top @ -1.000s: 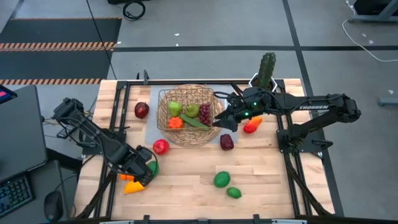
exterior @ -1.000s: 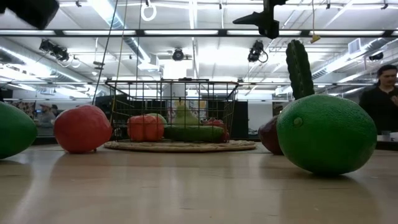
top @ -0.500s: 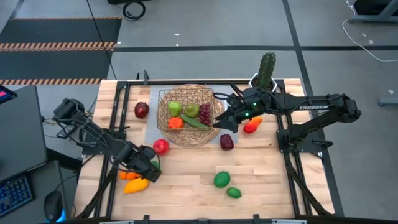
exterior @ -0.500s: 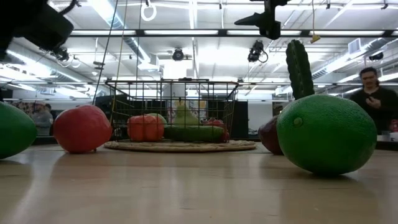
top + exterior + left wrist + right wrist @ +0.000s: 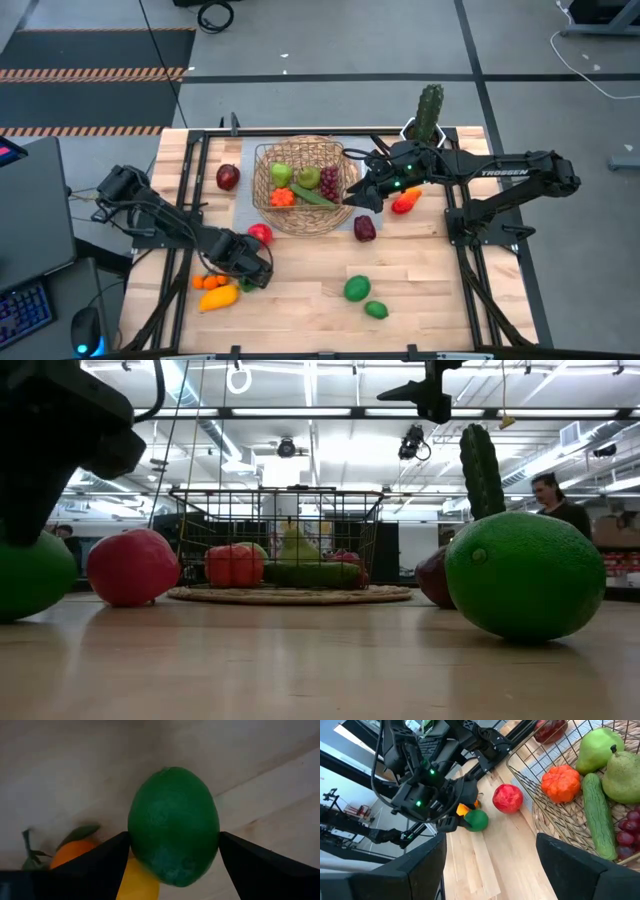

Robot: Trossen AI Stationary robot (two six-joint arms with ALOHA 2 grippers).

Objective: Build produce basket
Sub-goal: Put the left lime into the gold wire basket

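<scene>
The left end effector [image 5: 252, 272] has slid along the near left part of the table [image 5: 430, 290], away from the table's left edge and toward the red apple [image 5: 260, 234]. It has also come low: in the low view its dark bulk now hangs right over the dark green lime [image 5: 173, 825], where a moment ago only its edge showed at the top corner. The left wrist view has that lime sitting squarely between the two fingers [image 5: 95, 865]. They are spread wide on either side of it and, as far as I can judge, not yet clenched. The lime rests on the table, just beside the small oranges [image 5: 208, 283] and the yellow mango [image 5: 220, 298], and has crept slightly sideways in the low view.

The right end effector [image 5: 358, 195] has not moved. It is released and empty, hovering at the right rim of the wicker basket [image 5: 290, 225], with the dark plum [image 5: 365, 228] just outside it.

So the next pick looks lined up: squeeze, lift, and carry the lime over the apple to the basket. The basket already holds two pears [image 5: 283, 173], a cucumber [image 5: 313, 195] and grapes [image 5: 329, 181]. The apple, plum, oranges, mango and two more limes [image 5: 357, 289] are still out on the table, so the task is roughly half done
</scene>
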